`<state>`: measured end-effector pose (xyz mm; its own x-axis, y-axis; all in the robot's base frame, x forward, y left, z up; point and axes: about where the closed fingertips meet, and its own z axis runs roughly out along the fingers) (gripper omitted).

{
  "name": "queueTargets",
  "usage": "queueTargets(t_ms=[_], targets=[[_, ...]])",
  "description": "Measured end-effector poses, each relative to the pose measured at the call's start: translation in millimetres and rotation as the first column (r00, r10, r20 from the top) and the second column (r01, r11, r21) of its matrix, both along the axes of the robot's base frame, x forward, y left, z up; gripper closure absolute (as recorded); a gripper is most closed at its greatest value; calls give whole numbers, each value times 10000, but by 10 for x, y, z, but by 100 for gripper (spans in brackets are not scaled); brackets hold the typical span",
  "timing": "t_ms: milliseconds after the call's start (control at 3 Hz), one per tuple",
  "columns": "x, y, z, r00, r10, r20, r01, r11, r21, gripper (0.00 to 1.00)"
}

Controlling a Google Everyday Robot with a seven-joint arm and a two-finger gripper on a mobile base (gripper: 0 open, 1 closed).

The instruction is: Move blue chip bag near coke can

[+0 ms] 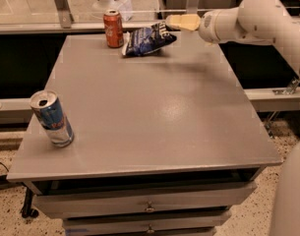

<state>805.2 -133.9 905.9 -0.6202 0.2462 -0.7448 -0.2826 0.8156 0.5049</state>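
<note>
Where the grey table (154, 117) runs to its far edge, the blue chip bag (145, 39) lies crumpled on the top. It is just beside the coke can (113, 28), which stands upright to its left. Whether bag and can touch is hard to tell (a thin pale strip of the bag's edge comes very close to the can). The gripper (180, 22) is at the bag's upper right corner, its tan tip reaching in from the right at about the height of the bag's top. It is just beside that corner, and contact cannot be made out. Whether the gripper is wide, narrow or pinching the bag cannot be told from this view. Behind it the white arm (257, 14) stretches off toward the right edge, above the table's far right corner. Well apart from these 2 things, a blue-and-silver can (52, 118) stands near the front left corner, its silver top showing. Under the tabletop 2 drawers (149, 208) with small knobs face the camera.
</note>
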Motion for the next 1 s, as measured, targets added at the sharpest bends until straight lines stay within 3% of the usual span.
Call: queueTargets(t_ms=[333,667,1000], targets=[[-314,-433,160,9948,361,952,-401,9983,413,0],[-413,-613,200,9881,486,1462,-487,9988,-24,0],[-404,-602,191,9882,498,1448,-496,9988,-48,0]])
